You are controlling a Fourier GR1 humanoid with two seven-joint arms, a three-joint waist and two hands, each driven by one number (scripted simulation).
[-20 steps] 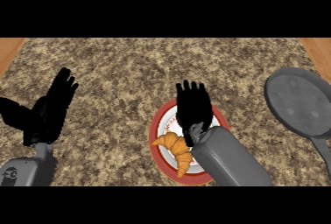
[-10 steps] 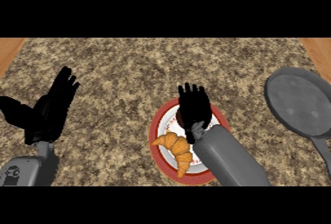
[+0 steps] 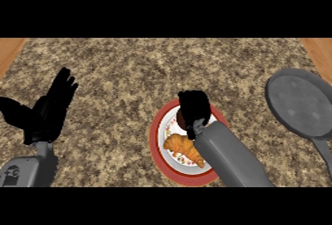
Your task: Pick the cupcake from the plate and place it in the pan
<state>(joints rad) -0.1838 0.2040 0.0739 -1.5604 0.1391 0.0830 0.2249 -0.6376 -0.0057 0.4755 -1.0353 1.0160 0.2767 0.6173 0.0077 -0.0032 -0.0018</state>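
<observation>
A golden croissant-shaped pastry (image 3: pixel 182 148) lies on a white plate with a red rim (image 3: pixel 157 132), just right of the counter's middle. A dark brown cupcake shows partly under my right hand. My right hand (image 3: pixel 194 107) is over the far half of the plate, beyond the pastry, and looks shorter than before. Its forearm (image 3: pixel 227 156) crosses the plate's right side and hides part of the pastry. Whether the hand touches anything on the plate is hidden. The grey pan (image 3: pixel 302 103) sits at the right edge with its handle (image 3: pixel 322 151) pointing toward me. My left hand (image 3: pixel 50 110) rests open at the left, fingers up.
The counter top (image 3: pixel 123 66) is speckled brown stone with wooden strips at its far left and far right corners. A bare stretch of stone about a hand's width lies between the plate and the pan.
My right hand has dipped toward the plate and now looks shorter and blunter at its top. The pastry has turned and shifted right on the plate. The left hand, plate and pan have not moved.
</observation>
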